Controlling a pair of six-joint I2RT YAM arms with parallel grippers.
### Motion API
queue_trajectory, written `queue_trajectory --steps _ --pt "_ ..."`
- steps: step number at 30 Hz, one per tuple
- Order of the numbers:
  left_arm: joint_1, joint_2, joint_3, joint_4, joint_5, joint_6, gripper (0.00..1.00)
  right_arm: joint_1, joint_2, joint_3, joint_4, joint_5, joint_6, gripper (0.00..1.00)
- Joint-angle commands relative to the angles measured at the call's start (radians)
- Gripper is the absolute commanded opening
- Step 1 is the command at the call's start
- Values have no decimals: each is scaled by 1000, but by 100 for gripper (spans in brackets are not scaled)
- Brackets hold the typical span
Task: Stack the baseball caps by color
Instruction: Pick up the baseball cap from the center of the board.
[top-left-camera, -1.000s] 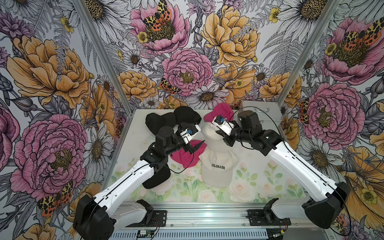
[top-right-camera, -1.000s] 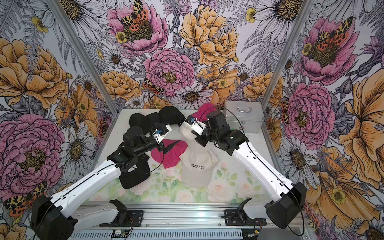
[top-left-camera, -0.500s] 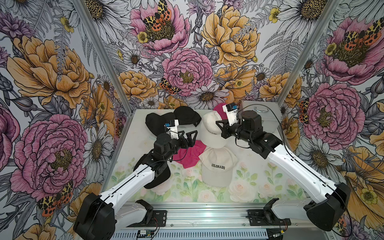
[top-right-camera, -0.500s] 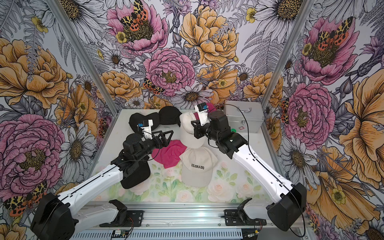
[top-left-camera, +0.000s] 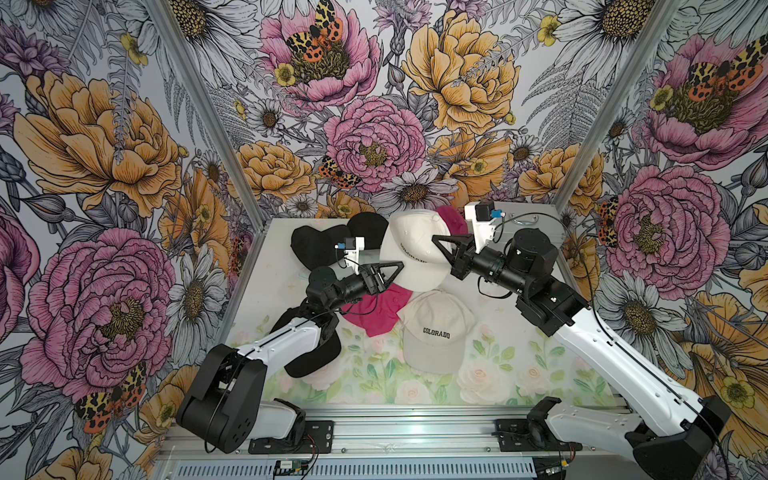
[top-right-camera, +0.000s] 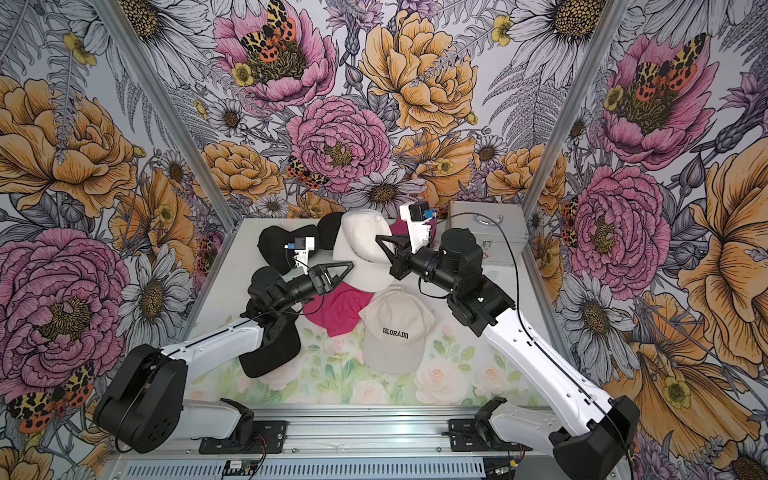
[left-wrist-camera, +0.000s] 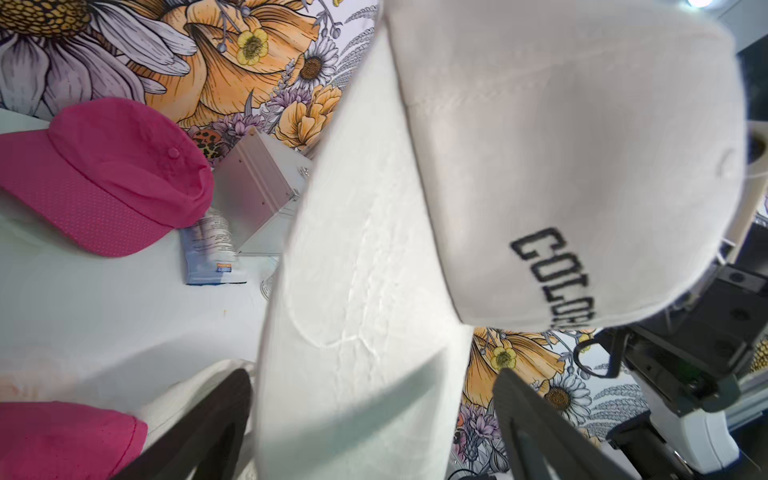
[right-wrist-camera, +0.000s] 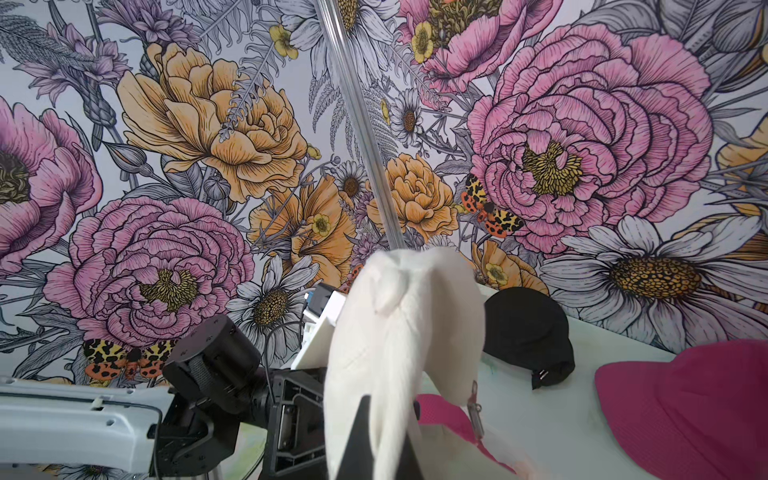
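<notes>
Raised cream cap (top-left-camera: 409, 253) blocks centre, front table (top-left-camera: 519, 374) open

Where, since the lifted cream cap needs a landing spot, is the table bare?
Barest: the front strip of table between the flat COLORADO cap and the front rail, widest beside the right arm. Crowded: middle and far side, with black caps, pink cap and silver case.

Raised cream cap (left-wrist-camera: 561, 166): matt woven cloth, stitched seams, black embroidered lettering. Pink cap (left-wrist-camera: 116, 178): thin matt cloth, brim with a fine dotted mesh texture. Black caps (top-left-camera: 311, 245): soft matt cloth. Case (top-right-camera: 513, 210): silver metal, brushed satin sheen. Bench (top-left-camera: 519, 353): smooth, slight gloss, floral print. Left arm shell (top-left-camera: 291, 336): glossy white plastic.
</notes>
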Motion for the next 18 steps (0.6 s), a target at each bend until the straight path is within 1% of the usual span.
queue_trajectory --steps 1,2,4,6,9,10,11,12,13,15,18 --pt "-7 20 15 218 131 -48 64 -3 -21 -17 87 -20 20 0" --pt "-5 31 7 278 133 -78 53 -2 -23 -18 91 -19 21 0" --pt "2 50 -8 360 130 -118 44 -5 -28 -24 96 -2 21 0" --pt "9 65 -14 377 130 -125 33 -11 -34 -32 98 17 20 0" --pt "12 89 0 379 173 -95 13 -24 -39 -47 98 13 10 0" --pt "14 92 4 378 194 -64 4 -32 -41 -55 98 8 9 16" --pt "22 91 5 367 214 -25 0 -43 -42 -63 91 8 12 40" --pt "36 88 3 345 226 12 0 -56 -44 -68 82 10 21 82" --pt "56 82 2 321 236 57 0 -75 -50 -80 75 7 23 99" --pt "89 73 10 261 270 134 0 -118 -63 -101 60 -25 4 99" --pt "123 68 61 154 349 218 0 -188 -83 -132 49 -174 -54 99"
